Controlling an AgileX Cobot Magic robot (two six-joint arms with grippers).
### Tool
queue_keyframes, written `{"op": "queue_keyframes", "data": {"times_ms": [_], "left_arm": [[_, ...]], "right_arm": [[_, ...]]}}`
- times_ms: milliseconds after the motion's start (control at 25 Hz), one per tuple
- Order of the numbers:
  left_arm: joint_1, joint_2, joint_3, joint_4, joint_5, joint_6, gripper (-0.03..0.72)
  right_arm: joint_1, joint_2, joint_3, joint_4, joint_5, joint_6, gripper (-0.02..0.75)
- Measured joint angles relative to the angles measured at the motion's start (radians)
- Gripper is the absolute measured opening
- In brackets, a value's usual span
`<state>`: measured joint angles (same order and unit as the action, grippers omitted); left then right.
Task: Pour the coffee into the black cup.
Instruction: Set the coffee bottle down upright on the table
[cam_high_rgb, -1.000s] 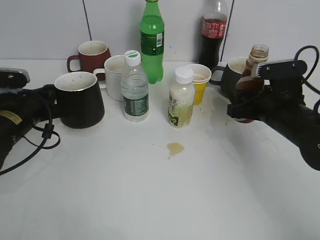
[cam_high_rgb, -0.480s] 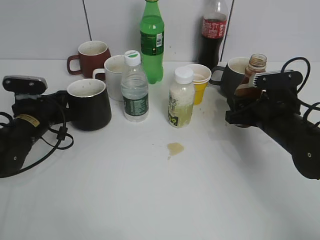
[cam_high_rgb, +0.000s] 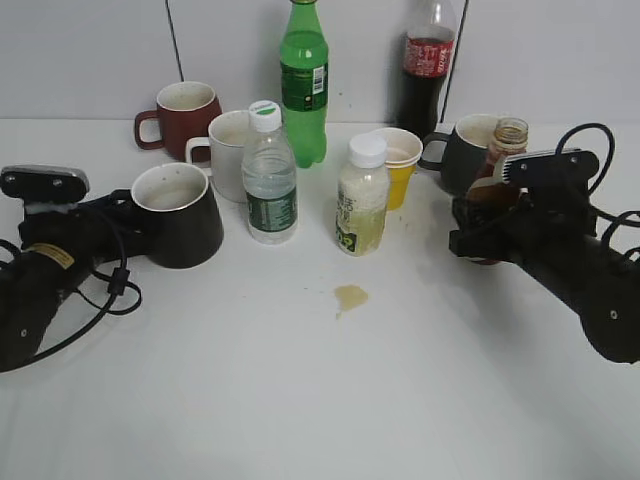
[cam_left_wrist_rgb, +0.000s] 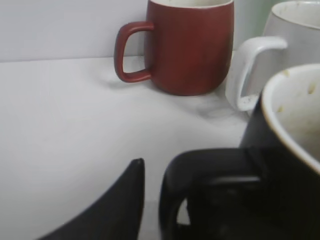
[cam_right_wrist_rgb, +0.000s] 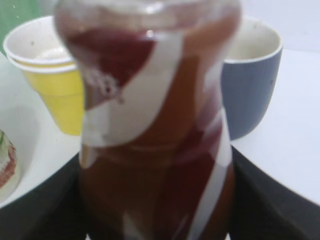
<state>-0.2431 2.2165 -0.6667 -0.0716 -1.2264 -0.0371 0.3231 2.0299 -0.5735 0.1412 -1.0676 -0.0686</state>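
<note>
On the left of the white surface (cam_high_rgb: 300, 400), the left tool (cam_high_rgb: 128, 215) is at the handle of the black cup (cam_high_rgb: 180, 215), which stands upright. In the left wrist view one dark finger (cam_left_wrist_rgb: 112, 210) shows just left of the cup's loop handle (cam_left_wrist_rgb: 200, 195); whether the tool is clamped on the handle I cannot tell.

On the right, the right tool (cam_high_rgb: 480, 232) is clamped around the lower body of the coffee bottle (cam_high_rgb: 497, 165), whose capless clear neck stands above it, roughly upright. In the right wrist view the bottle (cam_right_wrist_rgb: 155, 125) fills the frame with dark fingers (cam_right_wrist_rgb: 265, 200) pressed on both sides.

Just behind the bottle is a dark grey mug (cam_high_rgb: 462, 150), and left of that a yellow paper cup (cam_high_rgb: 398, 165). Further back stand a cola bottle (cam_high_rgb: 428, 60) and a green bottle (cam_high_rgb: 304, 80). Near the middle are a small pale drink bottle (cam_high_rgb: 362, 200) and a water bottle (cam_high_rgb: 268, 180), with a white mug (cam_high_rgb: 228, 150) and a maroon mug (cam_high_rgb: 185, 115) beyond the black cup. A small yellowish spill (cam_high_rgb: 349, 297) lies on the surface nearer than the pale bottle.
</note>
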Motion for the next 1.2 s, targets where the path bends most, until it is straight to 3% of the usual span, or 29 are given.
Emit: {"op": "queue_keyframes", "data": {"times_ms": [120, 320, 480, 600, 800, 1120, 1200], "left_arm": [[0.001, -0.013, 0.02, -0.002, 0.001, 0.0, 0.278], [0.001, -0.054, 0.087, -0.002, 0.004, 0.0, 0.293], [0.001, -0.085, 0.14, -0.002, 0.009, 0.0, 0.294], [0.001, -0.137, 0.185, -0.002, 0.014, 0.0, 0.295], [0.001, -0.306, 0.236, -0.004, 0.096, -0.001, 0.296], [0.001, -0.74, 0.24, -0.09, 0.827, -0.001, 0.296], [0.001, -0.853, 0.239, -0.092, 0.983, -0.001, 0.298]], "right_arm": [[0.0, 0.05, -0.003, -0.015, -0.016, 0.002, 0.503], [0.0, 0.102, -0.008, -0.038, -0.101, 0.069, 0.503], [0.0, 0.105, -0.012, -0.041, -0.077, 0.094, 0.622], [0.0, 0.069, -0.006, -0.042, 0.012, 0.097, 0.652], [0.0, -0.094, -0.002, -0.042, 0.3, 0.096, 0.654], [0.0, -0.404, -0.006, -0.047, 0.858, 0.095, 0.646], [0.0, -0.492, -0.025, -0.072, 1.115, 0.093, 0.641]]}}
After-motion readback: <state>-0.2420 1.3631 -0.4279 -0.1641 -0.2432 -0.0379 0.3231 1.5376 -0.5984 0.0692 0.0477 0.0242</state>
